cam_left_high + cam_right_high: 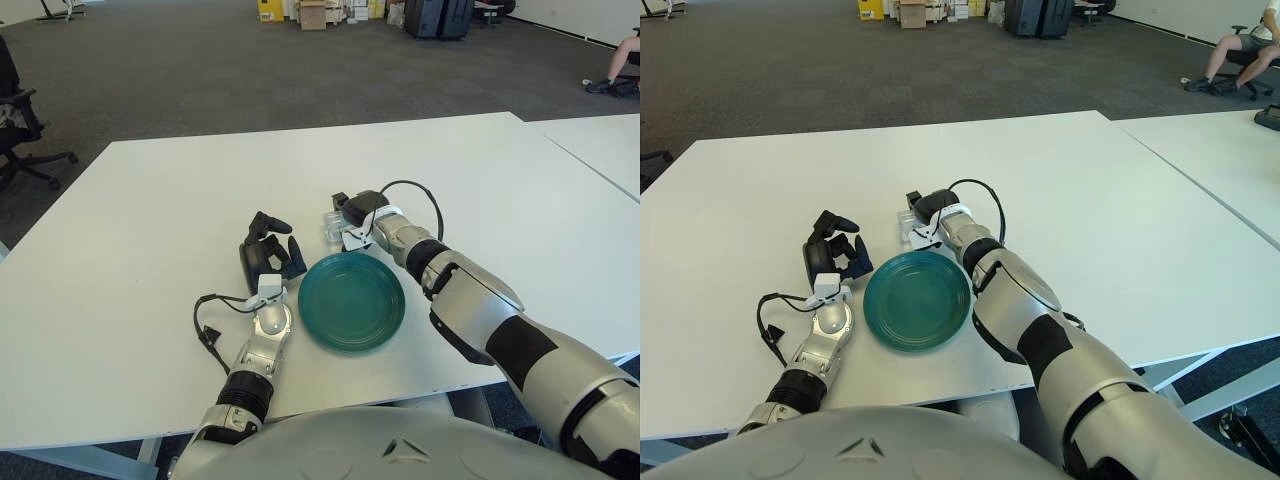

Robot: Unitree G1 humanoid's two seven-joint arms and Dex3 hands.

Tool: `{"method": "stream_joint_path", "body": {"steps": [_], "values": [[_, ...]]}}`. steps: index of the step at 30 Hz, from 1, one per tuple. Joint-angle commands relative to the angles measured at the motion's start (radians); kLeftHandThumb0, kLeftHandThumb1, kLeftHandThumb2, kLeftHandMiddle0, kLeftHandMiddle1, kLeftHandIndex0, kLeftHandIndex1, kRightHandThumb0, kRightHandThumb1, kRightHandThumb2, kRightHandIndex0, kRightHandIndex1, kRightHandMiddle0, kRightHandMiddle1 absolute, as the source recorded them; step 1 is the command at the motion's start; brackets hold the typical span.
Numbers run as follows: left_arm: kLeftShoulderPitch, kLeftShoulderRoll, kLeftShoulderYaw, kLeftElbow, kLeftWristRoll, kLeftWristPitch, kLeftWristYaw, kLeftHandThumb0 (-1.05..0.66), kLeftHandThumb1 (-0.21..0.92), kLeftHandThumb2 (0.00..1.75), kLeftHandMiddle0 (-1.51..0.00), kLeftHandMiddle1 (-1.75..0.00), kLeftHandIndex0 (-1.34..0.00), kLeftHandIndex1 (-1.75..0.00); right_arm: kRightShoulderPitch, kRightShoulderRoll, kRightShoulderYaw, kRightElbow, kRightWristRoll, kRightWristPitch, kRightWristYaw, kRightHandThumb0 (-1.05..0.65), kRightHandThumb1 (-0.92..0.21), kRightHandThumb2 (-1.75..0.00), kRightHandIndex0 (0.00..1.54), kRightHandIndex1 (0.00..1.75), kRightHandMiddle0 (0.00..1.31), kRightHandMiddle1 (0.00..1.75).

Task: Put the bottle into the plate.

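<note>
Grey carpet floor (pixel 200 70), 2 white tables (pixel 150 250), boxes (pixel 312 12) far back.

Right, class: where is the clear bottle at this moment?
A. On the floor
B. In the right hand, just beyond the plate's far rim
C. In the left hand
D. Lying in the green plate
B: the right hand grips the bottle just beyond the plate, which holds nothing.
</note>
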Motion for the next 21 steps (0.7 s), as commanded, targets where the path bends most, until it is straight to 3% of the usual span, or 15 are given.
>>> {"method": "stream_joint_path", "body": {"steps": [1, 3, 6, 9, 11, 15, 21], "values": [[0.027, -0.054, 0.001, 0.023, -0.007, -0.004, -0.003, -0.56, 0.12, 1.56, -1.29, -1.75, -0.77, -1.75, 0.025, -0.013, -0.026, 0.012, 0.021, 0.003, 0.022, 0.09, -0.36, -0.97, 0.6, 1.43, 0.13, 1.7], [0.026, -0.056, 0.003, 0.026, -0.011, -0.011, 0.001, -0.56, 0.12, 1.56, -1.29, -1.75, -0.77, -1.75, 0.027, -0.012, -0.04, 0.012, 0.03, 0.001, 0.025, 0.31, -0.34, -1.05, 0.67, 1.47, 0.18, 1.73], [0.025, -0.057, 0.006, 0.027, -0.016, -0.015, 0.003, -0.55, 0.12, 1.56, -1.29, -1.75, -0.77, -1.75, 0.03, -0.009, -0.058, 0.012, 0.037, 0.001, 0.029, 0.42, -0.31, -1.14, 0.71, 1.51, 0.22, 1.74], [0.027, -0.058, 0.007, 0.024, -0.017, -0.011, 0.005, -0.55, 0.13, 1.54, -1.28, -1.75, -0.76, -1.75, 0.036, -0.003, -0.072, 0.013, 0.039, 0.007, 0.03, 0.13, -0.25, -1.33, 0.73, 1.63, 0.36, 1.74], [0.028, -0.058, 0.007, 0.022, -0.015, -0.007, 0.007, -0.54, 0.14, 1.53, -1.28, -1.75, -0.75, -1.75, 0.039, -0.002, -0.081, 0.013, 0.044, 0.008, 0.025, 0.07, -0.18, -1.42, 0.77, 1.63, 0.45, 1.75], [0.031, -0.057, 0.006, 0.019, -0.015, 0.0, 0.004, -0.54, 0.14, 1.53, -1.28, -1.75, -0.75, -1.75, 0.041, -0.002, -0.098, 0.011, 0.053, 0.005, 0.005, 0.01, -0.09, -1.51, 0.84, 1.57, 0.55, 1.75], [0.031, -0.054, 0.008, 0.019, -0.021, 0.0, -0.005, -0.54, 0.15, 1.52, -1.27, -1.75, -0.75, -1.75, 0.051, 0.002, -0.119, 0.009, 0.058, 0.0, -0.052, 0.0, -0.08, -1.55, 0.84, 1.61, 0.56, 1.75]]}}
